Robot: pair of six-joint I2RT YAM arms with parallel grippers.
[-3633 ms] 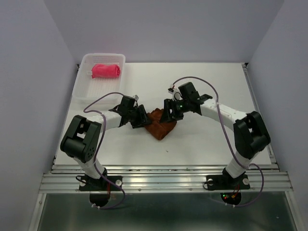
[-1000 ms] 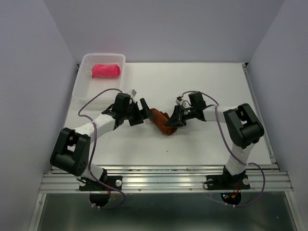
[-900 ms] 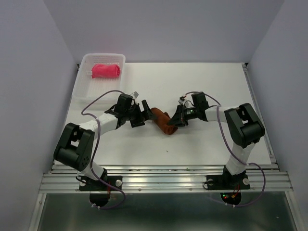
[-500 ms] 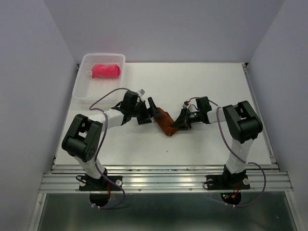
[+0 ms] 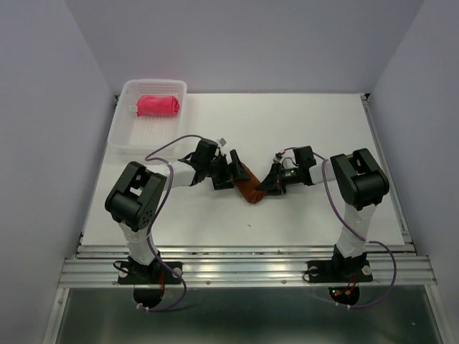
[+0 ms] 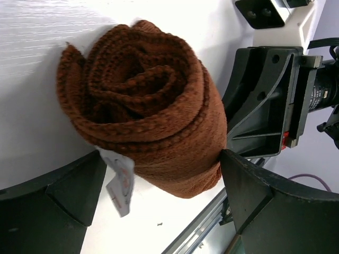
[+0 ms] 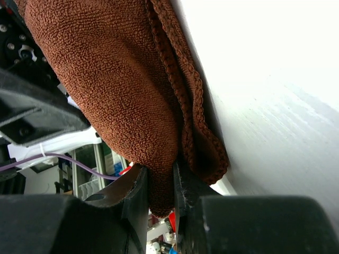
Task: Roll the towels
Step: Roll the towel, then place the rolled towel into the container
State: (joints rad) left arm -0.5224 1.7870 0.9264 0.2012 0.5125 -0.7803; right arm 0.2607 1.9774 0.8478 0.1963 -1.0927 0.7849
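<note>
The rolled rust-brown towel (image 6: pixel 148 106) lies between the wide-open jaws of the left gripper (image 5: pixel 234 172). The right gripper (image 7: pixel 159 196) pinches its hem. It is probably soft, light and prone to unrolling; grasp across the roll's middle.

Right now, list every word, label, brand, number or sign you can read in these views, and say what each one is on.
White tag on the rust brown towel, left wrist view: faint reddish print, too blurred to read.
Top and right wrist views: no readable text anywhere.
</note>
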